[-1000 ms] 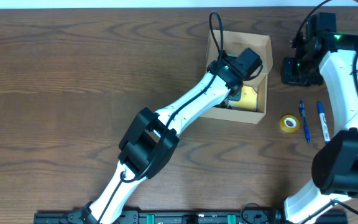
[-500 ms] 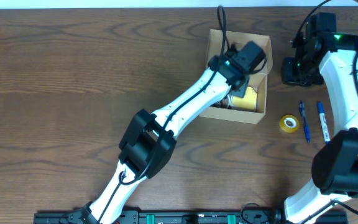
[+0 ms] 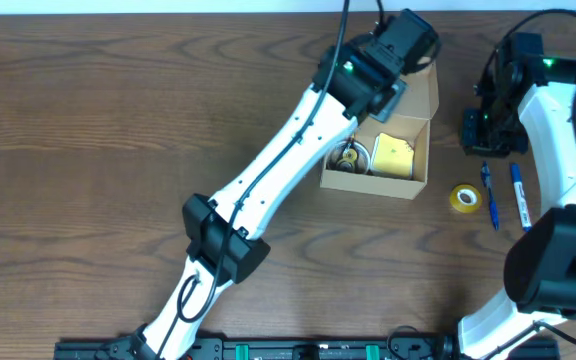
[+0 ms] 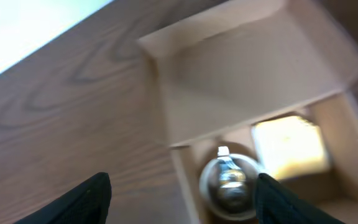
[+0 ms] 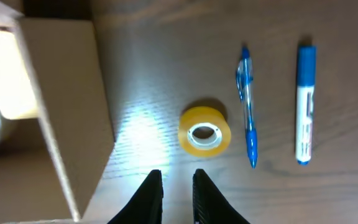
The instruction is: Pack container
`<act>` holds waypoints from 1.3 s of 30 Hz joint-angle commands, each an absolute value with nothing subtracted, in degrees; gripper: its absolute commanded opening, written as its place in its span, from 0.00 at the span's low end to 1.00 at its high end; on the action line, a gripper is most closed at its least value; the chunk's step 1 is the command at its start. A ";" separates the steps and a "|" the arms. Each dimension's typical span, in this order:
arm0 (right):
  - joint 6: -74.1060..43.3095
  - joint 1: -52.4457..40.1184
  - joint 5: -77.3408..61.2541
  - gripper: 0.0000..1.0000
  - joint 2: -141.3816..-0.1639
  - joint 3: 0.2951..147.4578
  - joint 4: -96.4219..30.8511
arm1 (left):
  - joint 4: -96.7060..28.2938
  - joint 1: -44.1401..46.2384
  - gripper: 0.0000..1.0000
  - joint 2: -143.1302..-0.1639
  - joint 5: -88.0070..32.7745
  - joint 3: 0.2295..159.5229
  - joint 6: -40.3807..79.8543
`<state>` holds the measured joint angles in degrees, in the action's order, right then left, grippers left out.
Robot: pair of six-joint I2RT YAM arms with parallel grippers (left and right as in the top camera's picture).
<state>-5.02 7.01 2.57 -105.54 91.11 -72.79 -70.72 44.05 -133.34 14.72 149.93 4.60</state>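
Observation:
The container is a tan cardboard box at the back middle of the table, its flap lid standing open. Inside lie a clear tape roll and a yellow pad. My left gripper hangs high above the box's far side, open and empty. In the left wrist view its fingers frame the box's left wall, with the tape roll, pad and lid below. My right gripper hovers right of the box, its jaws only a little apart, holding nothing.
A yellow tape roll lies on the table right of the box, with two blue pens beside it. The right wrist view shows that roll, both pens and the box wall.
My left gripper has lifted out of the box and moved toward the far edge, uncovering the tape roll and pad. The right gripper has shifted slightly nearer and parted a little.

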 commanded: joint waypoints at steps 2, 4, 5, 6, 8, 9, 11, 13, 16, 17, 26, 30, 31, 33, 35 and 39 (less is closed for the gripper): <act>-8.19 7.92 2.52 0.16 -104.38 85.10 -70.11 | -71.64 39.22 0.73 -129.43 18.59 150.91 2.33; -8.86 8.19 1.04 0.15 -104.38 83.09 -69.17 | -71.77 35.33 0.73 -126.28 18.35 150.91 2.35; -9.02 8.21 1.04 0.15 -104.38 83.05 -69.36 | -71.75 33.89 0.77 -125.08 18.04 150.91 2.33; -9.08 8.23 1.04 0.15 -104.38 83.02 -69.45 | -71.66 32.25 0.79 -123.81 17.23 150.91 2.33; -9.74 8.23 1.04 0.16 -104.38 82.13 -69.19 | -71.40 28.93 0.82 -121.69 14.17 150.91 2.31; -10.33 8.27 1.06 0.16 -104.38 80.58 -68.20 | -71.37 26.04 0.83 -120.14 10.68 150.91 2.26; -11.55 8.27 1.02 0.17 -104.38 78.08 -66.00 | -71.44 22.00 0.84 -118.32 5.39 150.91 0.60; -12.25 8.38 1.04 0.18 -104.38 76.14 -64.60 | -71.57 19.14 0.87 -117.23 2.17 150.91 -2.13; -13.28 9.41 1.02 0.19 -104.38 72.79 -62.63 | -71.81 15.88 0.88 -115.77 -2.20 150.91 -7.99; -13.34 9.87 0.99 0.19 -104.38 71.40 -61.60 | -71.96 15.14 0.89 -115.31 -2.87 150.91 -9.61; -14.15 11.92 0.62 0.22 -104.38 68.29 -58.76 | -72.90 14.35 0.88 -114.69 -2.81 150.91 -12.73; -14.13 12.40 0.58 0.26 -104.38 67.83 -56.27 | -73.30 14.37 0.88 -114.69 -2.85 150.91 -12.71; -14.13 12.40 0.54 0.27 -104.38 67.83 -55.83 | -73.30 14.37 0.89 -114.69 -2.87 150.91 -12.71; -14.11 12.40 -0.01 0.28 -104.38 67.83 -55.07 | -73.30 14.37 0.89 -114.69 -2.87 150.91 -12.71; -14.09 12.40 -0.71 0.29 -104.38 67.83 -53.58 | -73.30 14.37 0.89 -114.69 -3.14 150.91 -12.69; -14.11 12.34 -2.00 0.30 -104.38 67.83 -51.00 | -73.30 14.37 0.89 -114.69 -4.56 150.91 -12.71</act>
